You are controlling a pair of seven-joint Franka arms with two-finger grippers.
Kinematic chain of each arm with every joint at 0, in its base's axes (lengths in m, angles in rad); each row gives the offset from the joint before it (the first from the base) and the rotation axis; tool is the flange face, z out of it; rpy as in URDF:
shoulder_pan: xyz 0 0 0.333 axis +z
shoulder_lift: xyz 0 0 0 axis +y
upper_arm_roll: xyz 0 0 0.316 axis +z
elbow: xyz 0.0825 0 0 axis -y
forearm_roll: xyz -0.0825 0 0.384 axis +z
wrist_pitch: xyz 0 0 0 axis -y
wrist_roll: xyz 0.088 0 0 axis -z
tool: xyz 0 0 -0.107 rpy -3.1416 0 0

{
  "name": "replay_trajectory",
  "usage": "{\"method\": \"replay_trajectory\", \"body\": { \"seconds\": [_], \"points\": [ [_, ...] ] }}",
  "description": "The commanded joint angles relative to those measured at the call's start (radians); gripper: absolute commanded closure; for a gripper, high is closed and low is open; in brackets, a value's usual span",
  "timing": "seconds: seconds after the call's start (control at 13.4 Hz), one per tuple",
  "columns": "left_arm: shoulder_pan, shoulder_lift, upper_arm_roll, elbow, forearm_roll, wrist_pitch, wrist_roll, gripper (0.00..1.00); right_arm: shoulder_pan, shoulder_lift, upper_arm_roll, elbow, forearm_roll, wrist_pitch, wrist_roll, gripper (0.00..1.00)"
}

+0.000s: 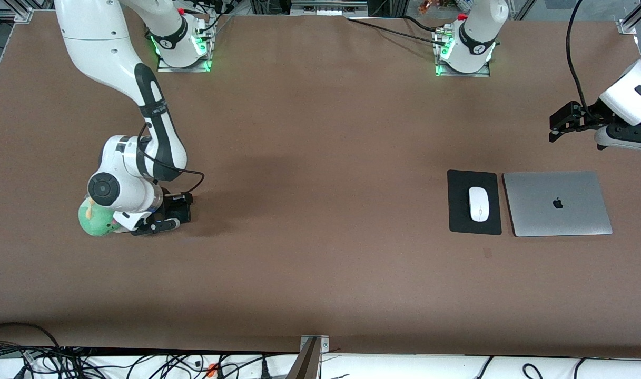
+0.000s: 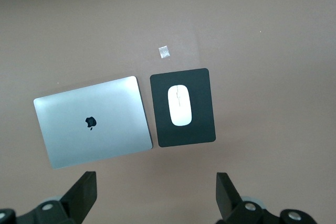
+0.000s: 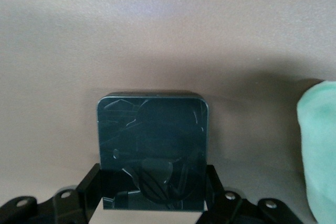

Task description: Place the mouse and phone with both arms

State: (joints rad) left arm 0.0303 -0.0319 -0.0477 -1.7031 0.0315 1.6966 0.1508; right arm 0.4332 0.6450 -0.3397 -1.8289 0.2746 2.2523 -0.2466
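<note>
Right gripper [image 1: 165, 220] is sitting low at the right arm's end of the table, fingers clamping the phone [image 3: 152, 150] beside a green plush [image 1: 91, 221]. Left gripper [image 2: 155, 195] is waiting spread open in the air, with the mouse [image 1: 478, 203] lying on its pad [image 1: 460, 216] beside the laptop [image 1: 557, 202].

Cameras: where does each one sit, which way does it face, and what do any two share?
Front view: high across the table, facing both arms' bases; shows right gripper low by a green toy, left gripper raised.
Left wrist view: looks down past its open fingers at mouse, pad, laptop.
Right wrist view: low, on phone between its fingers.
Shared: front and left wrist views both show mouse, pad, laptop.
</note>
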Motion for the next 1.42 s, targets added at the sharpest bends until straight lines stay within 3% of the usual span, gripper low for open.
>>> {"method": "replay_trajectory", "body": {
  "seconds": [0.0,0.07,0.15,0.22,0.6,0.89,1.04,1.34],
  "points": [
    [0.011,0.014,-0.011,0.028,0.016,-0.015,0.000,0.00,0.004,0.002,0.004,-0.013,0.040,0.035,-0.005,0.42],
    [0.011,0.014,-0.011,0.030,0.016,-0.015,0.000,0.00,0.007,-0.001,0.005,-0.013,0.038,0.030,-0.006,0.28],
    [0.011,0.014,-0.011,0.028,0.015,-0.015,0.000,0.00,0.010,-0.020,0.004,-0.009,0.038,0.021,-0.011,0.06],
    [0.010,0.014,-0.011,0.028,0.016,-0.017,0.000,0.00,0.018,-0.054,0.005,0.000,0.038,0.000,0.001,0.00],
    [0.011,0.014,-0.011,0.030,0.014,-0.018,0.000,0.00,0.035,-0.269,-0.010,0.014,0.022,-0.155,0.073,0.00],
    [0.011,0.014,-0.011,0.030,0.014,-0.018,-0.001,0.00,0.036,-0.454,-0.031,0.034,-0.050,-0.350,0.118,0.00],
    [0.011,0.014,-0.011,0.030,0.014,-0.018,0.000,0.00,0.036,-0.549,-0.021,0.036,-0.135,-0.433,0.176,0.00],
    [0.011,0.014,-0.011,0.030,0.014,-0.018,-0.002,0.00,0.036,-0.616,-0.018,0.072,-0.172,-0.522,0.181,0.00]
  ]
}}
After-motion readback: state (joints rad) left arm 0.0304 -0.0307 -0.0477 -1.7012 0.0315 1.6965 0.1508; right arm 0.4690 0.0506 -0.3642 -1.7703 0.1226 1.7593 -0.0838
